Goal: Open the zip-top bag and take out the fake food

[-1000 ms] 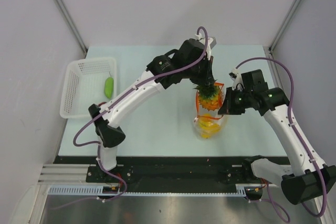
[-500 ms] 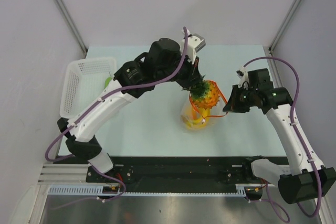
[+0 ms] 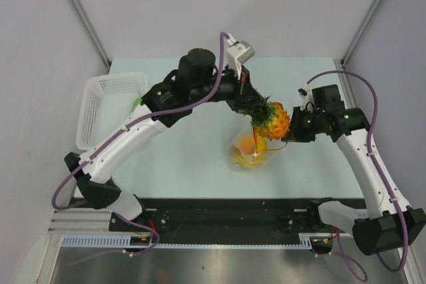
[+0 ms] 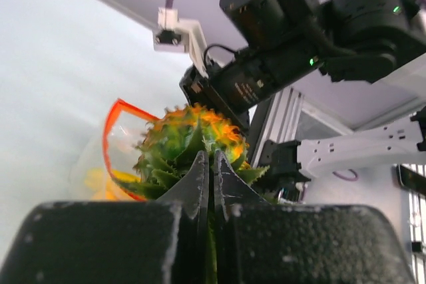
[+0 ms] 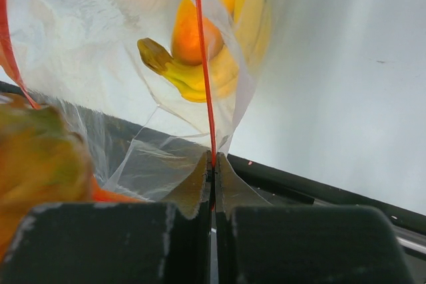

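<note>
The bag (image 3: 249,152) holds bananas (image 5: 223,74) and an orange piece (image 5: 192,39). The right gripper (image 5: 213,164) is clamped on its zip strip (image 5: 202,84). The left gripper (image 4: 212,165), close beside it, pinches the pineapple (image 4: 190,136) by its crown. A basket (image 3: 93,108) sits far left.

Basket (image 3: 100,108) sits at the table's (image 3: 200,157) left edge, with a small toy piece (image 3: 136,103) inside, partly behind the left arm. Zip-top bag (image 3: 247,154) is right of table centre, toward the near side, mouth facing up and right. Bananas (image 5: 200,78) and a round piece (image 5: 190,38) lie inside the bag. Pineapple (image 3: 274,121) hangs just above and behind the bag mouth, crown pinched in the left gripper (image 3: 256,108). Right gripper (image 3: 291,139) is just right of the bag, clamped on its zip strip.
</note>
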